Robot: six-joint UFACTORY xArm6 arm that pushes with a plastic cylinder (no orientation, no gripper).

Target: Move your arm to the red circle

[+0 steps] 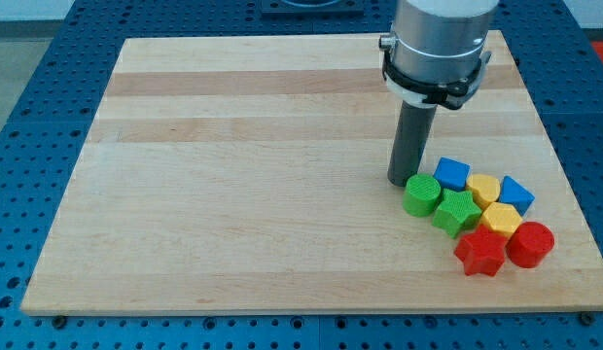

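Observation:
The red circle (530, 243) lies near the board's lower right, at the right end of a cluster of blocks. A red star (479, 253) touches it on its left. My tip (400, 182) is at the cluster's upper left, just above and left of the green circle (421, 194), well to the left of the red circle. Between them lie a green star (456, 212), a yellow block (483, 190), another yellow block (501, 219), a blue block (451, 174) and a second blue block (516, 193).
The wooden board (233, 175) rests on a blue perforated table (29, 117). The board's right edge (564, 194) runs close to the cluster. The arm's grey body (438, 44) stands above the rod at the view's top.

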